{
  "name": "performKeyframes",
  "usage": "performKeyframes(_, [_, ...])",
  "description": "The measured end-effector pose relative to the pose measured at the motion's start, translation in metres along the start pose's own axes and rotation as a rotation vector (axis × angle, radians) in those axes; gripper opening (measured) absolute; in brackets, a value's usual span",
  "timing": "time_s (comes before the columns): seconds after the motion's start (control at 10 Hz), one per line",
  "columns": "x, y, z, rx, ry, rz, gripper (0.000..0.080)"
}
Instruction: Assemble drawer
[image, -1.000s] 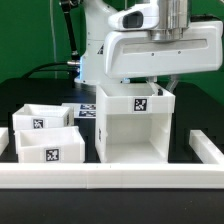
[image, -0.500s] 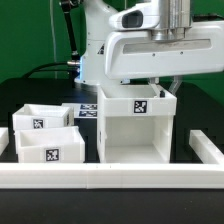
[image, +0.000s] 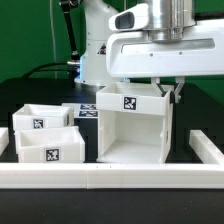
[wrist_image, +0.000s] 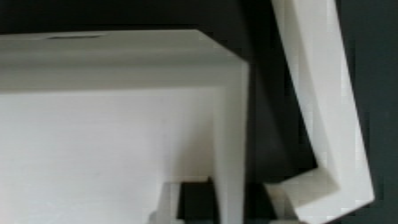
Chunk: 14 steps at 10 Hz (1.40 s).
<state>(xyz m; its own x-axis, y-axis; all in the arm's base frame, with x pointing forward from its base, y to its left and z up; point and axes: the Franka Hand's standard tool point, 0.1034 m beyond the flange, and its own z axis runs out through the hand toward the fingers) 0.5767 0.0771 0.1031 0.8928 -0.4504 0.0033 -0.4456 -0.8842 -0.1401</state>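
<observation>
The large white casing (image: 110, 108) stands mid-table with its open front facing the camera and a tag on its upper front edge. My gripper (image: 171, 92) comes down from above and is shut on the casing's wall on the exterior view's right. In the wrist view the thin wall edge (wrist_image: 231, 150) runs between the dark fingers (wrist_image: 196, 205) of the gripper (wrist_image: 231, 207), with the casing's broad white face (wrist_image: 107, 120) beside it. Two shallow white trays, a back one (image: 40, 118) and a front one (image: 48, 152), sit on the exterior view's left of the casing.
Long white border rails run along the front (image: 110, 179) and the exterior view's right (image: 206, 148); one rail corner shows in the wrist view (wrist_image: 324, 110). The marker board (image: 84, 112) lies behind, between the trays and the casing. The arm base stands at the back.
The hand has moved slightly at the same height, and the casing has shifted and turned a little toward the exterior view's left; its tag now sits further left. The trays have not moved.
</observation>
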Motion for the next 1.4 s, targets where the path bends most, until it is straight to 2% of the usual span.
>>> performKeyframes(0.3, [0.011, -0.003, -0.002, 0.029, 0.003, 0.214, 0.0038])
performKeyframes(0.5, [0.009, -0.010, -0.001, 0.032, 0.004, 0.337, 0.0038])
performKeyframes(0.8, [0.008, -0.014, -0.002, 0.052, -0.007, 0.507, 0.0038])
performKeyframes(1.2, [0.004, -0.016, 0.003, 0.101, -0.083, 0.949, 0.0038])
performKeyframes(1.4, [0.005, -0.018, 0.005, 0.097, -0.100, 0.984, 0.0038])
